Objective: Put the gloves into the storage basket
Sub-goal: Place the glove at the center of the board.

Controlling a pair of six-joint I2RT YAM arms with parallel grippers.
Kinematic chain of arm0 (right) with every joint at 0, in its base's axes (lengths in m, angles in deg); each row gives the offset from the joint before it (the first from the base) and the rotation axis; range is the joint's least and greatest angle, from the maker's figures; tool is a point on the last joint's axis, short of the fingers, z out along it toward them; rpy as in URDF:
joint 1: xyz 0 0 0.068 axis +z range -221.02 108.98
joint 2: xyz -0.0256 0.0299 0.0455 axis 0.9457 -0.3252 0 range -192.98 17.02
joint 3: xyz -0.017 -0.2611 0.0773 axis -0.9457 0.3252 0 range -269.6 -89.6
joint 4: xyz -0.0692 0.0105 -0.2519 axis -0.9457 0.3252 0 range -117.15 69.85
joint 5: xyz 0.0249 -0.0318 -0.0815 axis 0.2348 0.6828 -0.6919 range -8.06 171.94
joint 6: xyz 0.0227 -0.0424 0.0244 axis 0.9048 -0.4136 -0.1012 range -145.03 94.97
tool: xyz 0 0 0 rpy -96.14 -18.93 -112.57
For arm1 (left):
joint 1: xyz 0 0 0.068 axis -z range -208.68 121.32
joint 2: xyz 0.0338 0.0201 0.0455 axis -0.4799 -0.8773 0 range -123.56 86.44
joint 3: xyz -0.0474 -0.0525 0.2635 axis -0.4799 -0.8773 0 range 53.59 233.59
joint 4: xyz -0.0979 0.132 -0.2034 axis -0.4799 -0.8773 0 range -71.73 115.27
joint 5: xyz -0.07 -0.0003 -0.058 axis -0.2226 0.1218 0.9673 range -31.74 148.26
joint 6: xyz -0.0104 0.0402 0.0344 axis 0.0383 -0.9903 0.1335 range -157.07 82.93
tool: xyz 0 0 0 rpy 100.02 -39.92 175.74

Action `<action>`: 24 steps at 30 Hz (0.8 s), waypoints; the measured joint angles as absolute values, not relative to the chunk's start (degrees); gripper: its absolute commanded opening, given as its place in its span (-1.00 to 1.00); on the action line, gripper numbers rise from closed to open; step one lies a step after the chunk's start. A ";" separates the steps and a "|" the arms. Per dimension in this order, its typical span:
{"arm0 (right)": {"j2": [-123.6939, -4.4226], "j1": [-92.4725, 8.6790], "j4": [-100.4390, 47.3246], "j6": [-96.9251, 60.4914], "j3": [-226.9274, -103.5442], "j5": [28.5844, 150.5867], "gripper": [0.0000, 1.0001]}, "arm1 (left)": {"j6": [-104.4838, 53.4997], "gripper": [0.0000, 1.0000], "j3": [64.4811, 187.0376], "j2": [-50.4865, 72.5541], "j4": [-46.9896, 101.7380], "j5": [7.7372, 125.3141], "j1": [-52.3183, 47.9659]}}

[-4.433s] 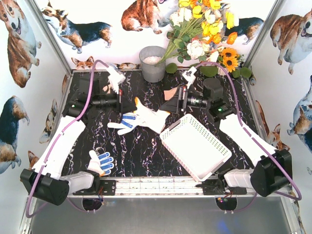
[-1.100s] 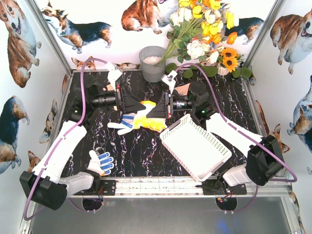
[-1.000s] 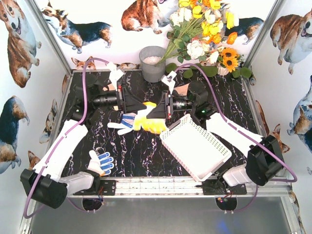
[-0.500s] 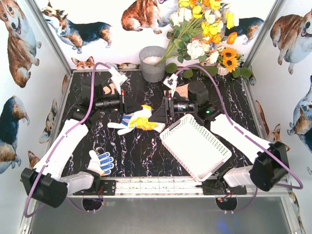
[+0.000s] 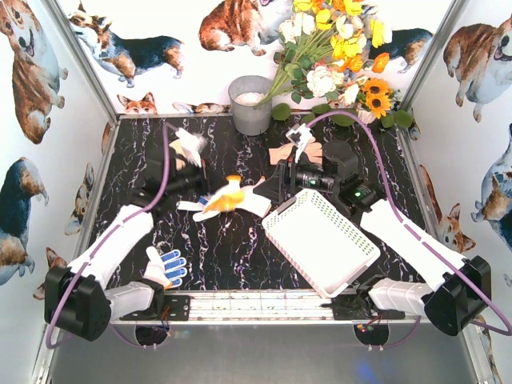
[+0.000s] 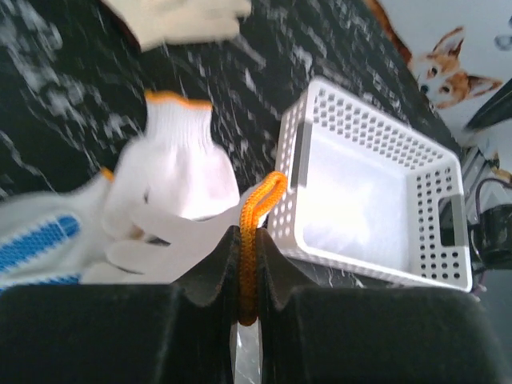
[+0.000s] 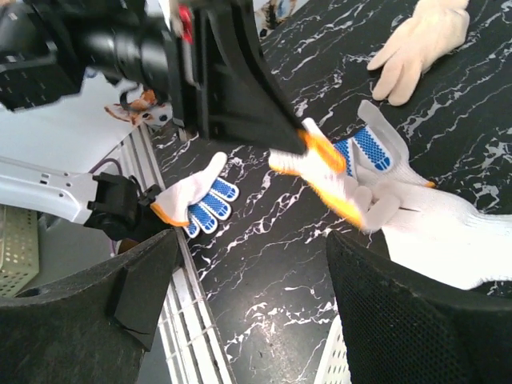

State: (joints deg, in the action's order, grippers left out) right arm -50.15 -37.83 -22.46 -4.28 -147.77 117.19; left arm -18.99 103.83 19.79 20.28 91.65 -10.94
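You're working in a staged robot test cell, not a home. Beyond your left hand and right hand stand white panels printed with corgis, framed by bare aluminium posts. Under both hands lies a black marbled bench. Nearer than the hands, 2 arm bases bolt to a metal rail. Past the right hand sit a flower bunch and a grey bucket.

Top view: bright, even light from overhead, with soft shadows on the counter. The left pincer and the glove it grips are motion-smeared. Left wrist cam: smeared past the tips, basket floor blown out white. The right pincer shows dark, soft-focus fingers.
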 measured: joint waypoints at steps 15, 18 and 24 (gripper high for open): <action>-52.23 -38.14 -22.40 -3.97 -146.72 115.96 0.55 | -4.91 -1.00 80.75 22.67 27.69 88.20 2.22; -52.62 -38.14 -22.25 -3.91 -146.72 115.92 0.54 | -2.59 -1.00 78.30 23.52 27.71 87.65 5.32; -52.62 -37.11 -19.45 -3.29 -146.72 112.16 0.55 | 1.69 -1.00 73.75 24.42 27.42 86.91 9.85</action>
